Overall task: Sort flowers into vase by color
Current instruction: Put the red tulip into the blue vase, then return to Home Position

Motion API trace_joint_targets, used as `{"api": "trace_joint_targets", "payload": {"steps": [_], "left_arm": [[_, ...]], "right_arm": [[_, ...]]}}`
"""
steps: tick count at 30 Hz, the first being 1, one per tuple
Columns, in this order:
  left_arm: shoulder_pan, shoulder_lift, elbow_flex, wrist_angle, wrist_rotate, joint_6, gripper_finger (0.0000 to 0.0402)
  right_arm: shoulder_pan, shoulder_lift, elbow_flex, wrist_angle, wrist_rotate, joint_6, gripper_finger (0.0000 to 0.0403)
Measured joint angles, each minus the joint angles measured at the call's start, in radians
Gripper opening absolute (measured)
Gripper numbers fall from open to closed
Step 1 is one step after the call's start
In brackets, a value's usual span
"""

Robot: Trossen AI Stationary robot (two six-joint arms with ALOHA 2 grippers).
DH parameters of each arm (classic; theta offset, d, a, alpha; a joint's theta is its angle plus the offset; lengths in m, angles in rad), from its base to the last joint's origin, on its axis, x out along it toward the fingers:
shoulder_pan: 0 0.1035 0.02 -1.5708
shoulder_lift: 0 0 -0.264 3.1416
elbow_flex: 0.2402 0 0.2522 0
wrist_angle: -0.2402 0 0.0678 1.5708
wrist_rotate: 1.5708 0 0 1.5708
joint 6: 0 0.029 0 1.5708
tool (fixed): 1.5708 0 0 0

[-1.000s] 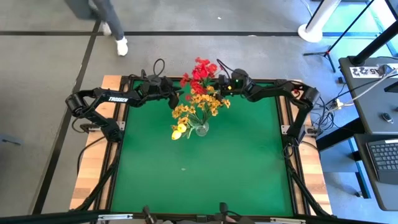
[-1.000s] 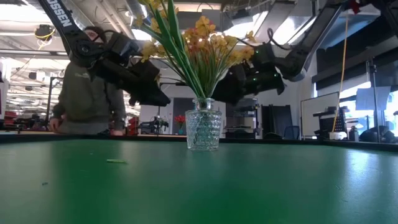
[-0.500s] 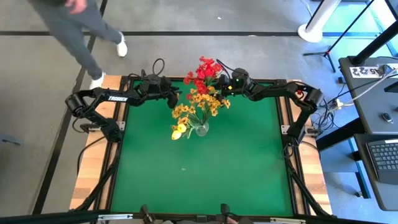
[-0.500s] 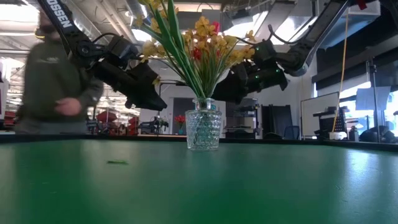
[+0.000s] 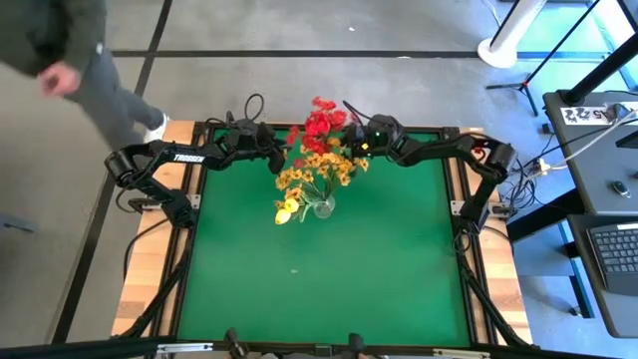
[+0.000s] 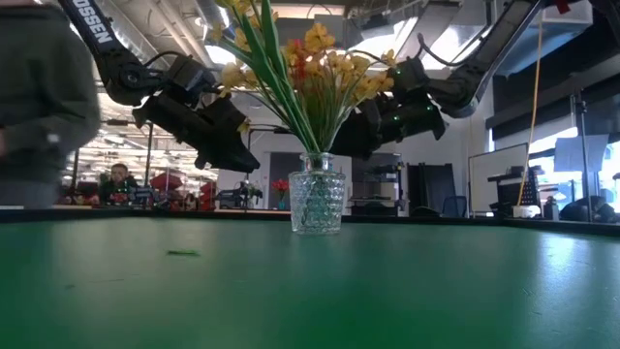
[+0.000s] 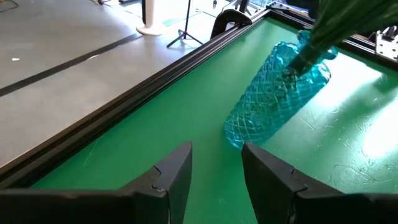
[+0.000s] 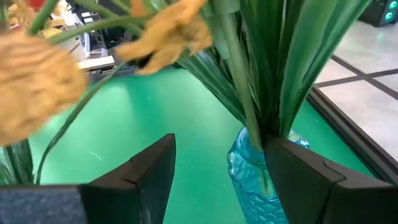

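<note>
Fingers of the left gripper (image 7: pixel 214 180) stand apart, empty, before a cut-glass blue vase (image 7: pixel 273 93); right gripper (image 8: pixel 217 177) gapes beside its green stems (image 8: pixel 273 68)

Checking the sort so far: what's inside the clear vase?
Green stems topped with yellow flowers fill the clear vase. Its patterned glass hides the stem ends.

The yellow flowers (image 5: pixel 317 170) are held upright in a clear cut-glass vase (image 6: pixel 317 193), set near the far middle of the green surface (image 5: pixel 319 269); their green stems fan out above the neck. The red flowers (image 5: pixel 319 120) are gathered in a blue-tinted glass vase (image 7: pixel 273 93) at the surface's far edge, just behind the yellow bunch.
</note>
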Motion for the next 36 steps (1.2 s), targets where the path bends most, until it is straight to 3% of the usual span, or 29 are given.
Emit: {"api": "trace_joint_targets", "payload": {"steps": [16,36], "left_arm": [[0.000,0.000,0.000,-0.011,0.000,0.019,0.0137],[0.000,0.000,0.000,-0.035,-0.007,0.019,0.0137]], "right_arm": [[-0.004,-0.007,0.000,-0.004,0.022,-0.011,0.0241],[-0.013,-0.076,0.000,-0.134,0.057,-0.048,0.0241]]}}
